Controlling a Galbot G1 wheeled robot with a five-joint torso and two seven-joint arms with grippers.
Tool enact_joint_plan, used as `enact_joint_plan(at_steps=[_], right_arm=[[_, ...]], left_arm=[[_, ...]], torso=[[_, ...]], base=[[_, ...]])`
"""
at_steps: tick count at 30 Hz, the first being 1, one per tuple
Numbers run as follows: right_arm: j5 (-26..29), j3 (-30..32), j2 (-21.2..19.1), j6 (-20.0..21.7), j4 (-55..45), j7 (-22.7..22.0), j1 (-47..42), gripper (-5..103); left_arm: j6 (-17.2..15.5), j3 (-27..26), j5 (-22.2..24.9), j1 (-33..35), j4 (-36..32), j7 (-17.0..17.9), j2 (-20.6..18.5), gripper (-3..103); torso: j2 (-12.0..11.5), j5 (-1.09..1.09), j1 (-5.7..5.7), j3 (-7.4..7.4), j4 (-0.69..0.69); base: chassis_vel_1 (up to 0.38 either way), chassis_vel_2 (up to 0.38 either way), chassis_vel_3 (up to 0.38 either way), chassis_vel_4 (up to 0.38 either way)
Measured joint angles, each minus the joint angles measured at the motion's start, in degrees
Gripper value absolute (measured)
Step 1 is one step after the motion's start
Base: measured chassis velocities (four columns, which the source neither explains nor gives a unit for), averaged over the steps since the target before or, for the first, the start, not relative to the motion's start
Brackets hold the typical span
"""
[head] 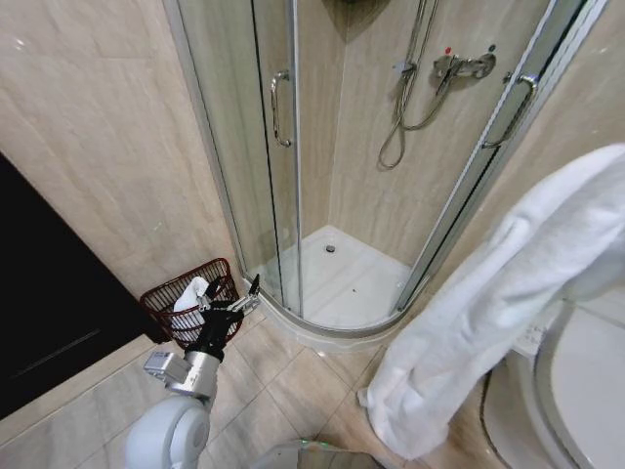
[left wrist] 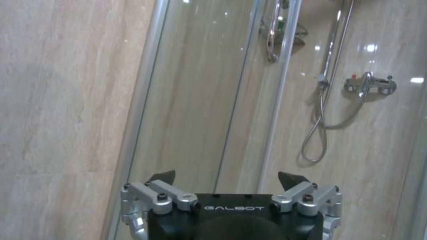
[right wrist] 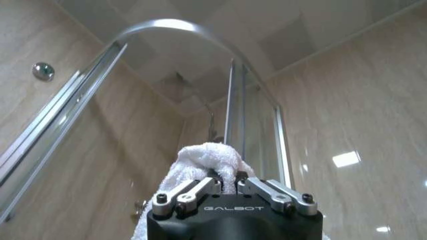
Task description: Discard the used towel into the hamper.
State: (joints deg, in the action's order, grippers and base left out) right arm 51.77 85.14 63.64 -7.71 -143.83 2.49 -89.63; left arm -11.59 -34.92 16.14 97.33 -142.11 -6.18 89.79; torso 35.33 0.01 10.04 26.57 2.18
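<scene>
Left end effector (head: 237,301): low in the head view, held out just beside the hamper's rim, on the side nearer the shower. Fingers (left wrist: 162,176) spread wide apart, nothing between them. In the left wrist view it (left wrist: 227,180) points at the shower glass.

Right end effector (right wrist: 227,181): seen in the right wrist view, pointing up toward the ceiling and the curved top rail of the shower. Fingers drawn together, clamped on a fold of the towel (right wrist: 208,159), which bunches above and behind the jaws and hangs down past the wrist.

Towel (head: 498,293): white, large. In the head view it hangs from the upper right edge down to near the floor (head: 293,386), in front of the shower's right door frame. Lower end is bunched just above the tiles; cannot tell whether it touches them.

Hamper (head: 161,298): dark red-brown wire basket standing on the floor at the left, against the tiled wall (head: 98,147) and next to a dark panel (head: 49,303). Well apart from the towel. Something white (head: 190,298) lies inside it.

Shower (head: 337,274): corner cubicle, curved glass doors, white tray with a drain, hose and mixer on the back wall. It sits between hamper and towel.

Toilet (head: 576,391): white, lower right of the head view, partly behind the towel.
</scene>
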Motion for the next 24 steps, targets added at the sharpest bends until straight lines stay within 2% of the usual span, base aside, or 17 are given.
enact_joint_plan(at_steps=[10, 24], right_arm=[[2.1, 3.4, -6.1, -0.2, 0.3, -3.3, 4.1, 8], [3.7, 6.6, -7.8, -0.6, 0.5, -3.4, 4.7, 8]], left_arm=[[0.0, 0.0, 0.0, 0.0, 0.0, 0.0, 0.0, 100], [0.0, 0.0, 0.0, 0.0, 0.0, 0.0, 0.0, 100]], torso=[[0.1, -0.02, 0.06, 0.08, 0.01], [3.7, -0.01, 1.53, 2.13, 0.0]], base=[[0.0, 0.0, 0.0, 0.0], [0.0, 0.0, 0.0, 0.0]])
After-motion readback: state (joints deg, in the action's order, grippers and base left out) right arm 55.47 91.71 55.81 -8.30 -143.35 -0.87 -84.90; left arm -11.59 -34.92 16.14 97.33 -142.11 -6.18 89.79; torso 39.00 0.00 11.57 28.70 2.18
